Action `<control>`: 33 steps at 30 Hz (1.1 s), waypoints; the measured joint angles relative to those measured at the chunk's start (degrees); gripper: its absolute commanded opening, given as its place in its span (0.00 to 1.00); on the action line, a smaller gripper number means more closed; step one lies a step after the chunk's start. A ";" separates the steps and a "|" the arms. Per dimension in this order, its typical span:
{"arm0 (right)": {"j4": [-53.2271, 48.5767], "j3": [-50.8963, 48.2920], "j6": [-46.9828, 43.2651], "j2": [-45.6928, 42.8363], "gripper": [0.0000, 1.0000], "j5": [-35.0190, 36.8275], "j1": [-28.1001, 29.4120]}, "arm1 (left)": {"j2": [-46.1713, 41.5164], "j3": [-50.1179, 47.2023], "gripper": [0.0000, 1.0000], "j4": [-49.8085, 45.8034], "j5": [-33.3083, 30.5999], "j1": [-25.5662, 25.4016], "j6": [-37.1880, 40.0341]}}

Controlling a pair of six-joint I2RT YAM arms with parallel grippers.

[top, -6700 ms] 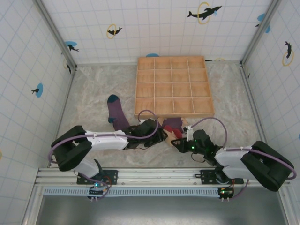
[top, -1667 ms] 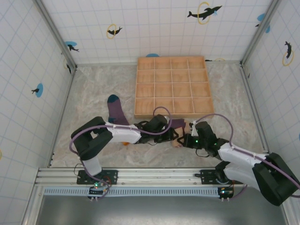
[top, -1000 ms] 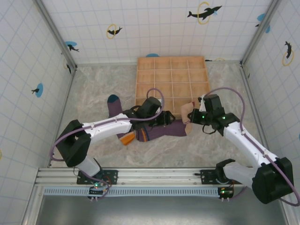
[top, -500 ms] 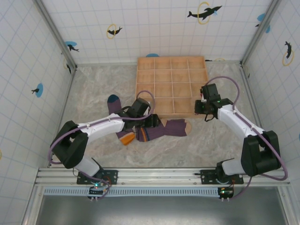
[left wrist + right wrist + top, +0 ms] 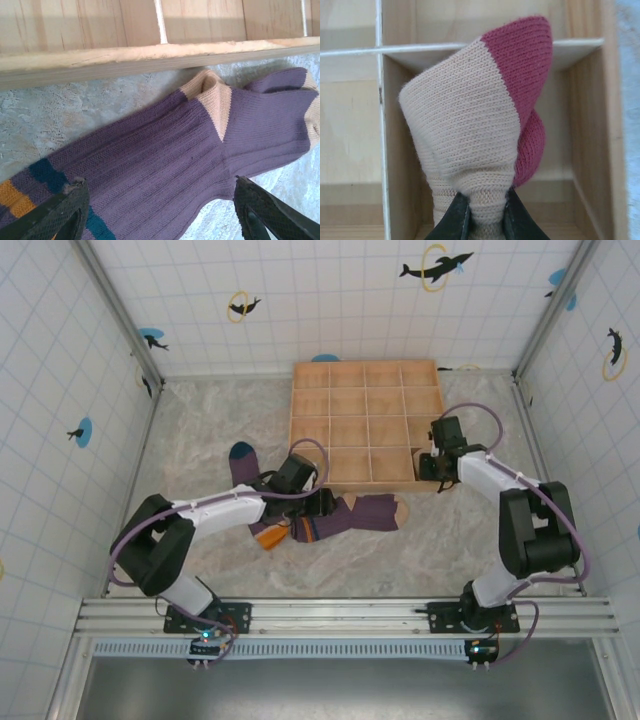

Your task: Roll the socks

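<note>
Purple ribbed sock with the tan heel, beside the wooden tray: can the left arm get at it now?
Probably yes: the left gripper hangs open over the purple ribbed sock, whose leg lies uncovered.

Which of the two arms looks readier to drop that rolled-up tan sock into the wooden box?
Right. The right pincer is shut on the rolled tan sock over a compartment of the wooden box; the left pincer hangs open above the purple sock.
</note>
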 measured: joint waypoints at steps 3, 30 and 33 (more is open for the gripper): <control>0.68 0.17 0.44 1.16 0.00 -4.02 -1.16 | 0.50 0.00 0.76 0.39 0.44 0.00 0.00; -0.33 3.93 5.14 4.68 0.68 -18.12 -6.54 | 2.40 -3.80 0.70 5.75 4.35 0.22 -1.51; -0.68 3.91 4.85 1.97 0.85 -17.68 -6.29 | 2.97 -4.15 0.69 7.96 5.55 0.22 -2.80</control>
